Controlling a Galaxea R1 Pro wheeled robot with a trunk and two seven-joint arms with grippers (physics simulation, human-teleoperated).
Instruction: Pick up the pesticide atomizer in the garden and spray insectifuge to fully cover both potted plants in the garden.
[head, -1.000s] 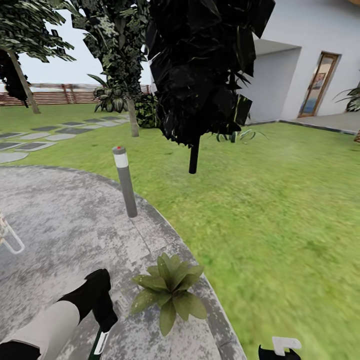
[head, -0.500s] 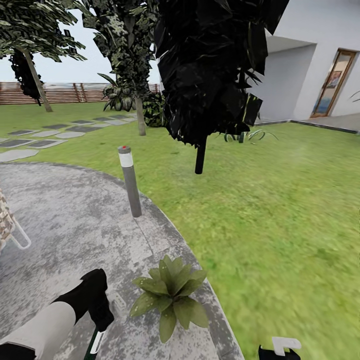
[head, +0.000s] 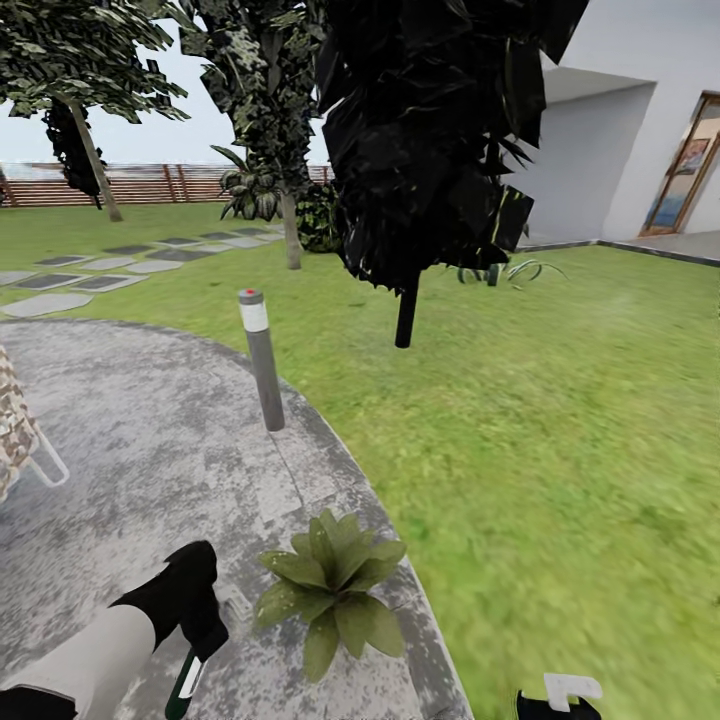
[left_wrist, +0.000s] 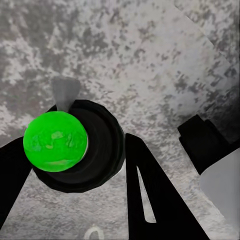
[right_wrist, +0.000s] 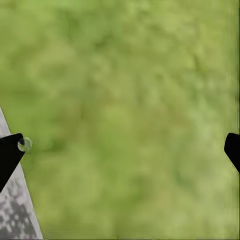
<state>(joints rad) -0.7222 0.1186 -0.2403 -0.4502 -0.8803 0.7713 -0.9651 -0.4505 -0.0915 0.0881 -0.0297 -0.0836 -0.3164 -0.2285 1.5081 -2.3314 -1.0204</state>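
The left gripper (head: 196, 655) still clamps the pesticide atomizer (head: 186, 678) left of the potted plant (head: 328, 588); the right gripper (right_wrist: 120, 145) gapes over lawn (head: 560, 430). View has panned left.

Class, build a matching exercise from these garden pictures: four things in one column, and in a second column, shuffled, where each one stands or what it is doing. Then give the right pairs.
Things:
1. potted plant
2. bollard lamp
3. left gripper
4. right gripper

Places or states:
A. standing upright at the curved edge of the patio
B. open above the grass
C. shut on the pesticide atomizer
D. low on the paving near the rim, beside the lawn

Pairs: 1-D, 2-A, 3-C, 4-B
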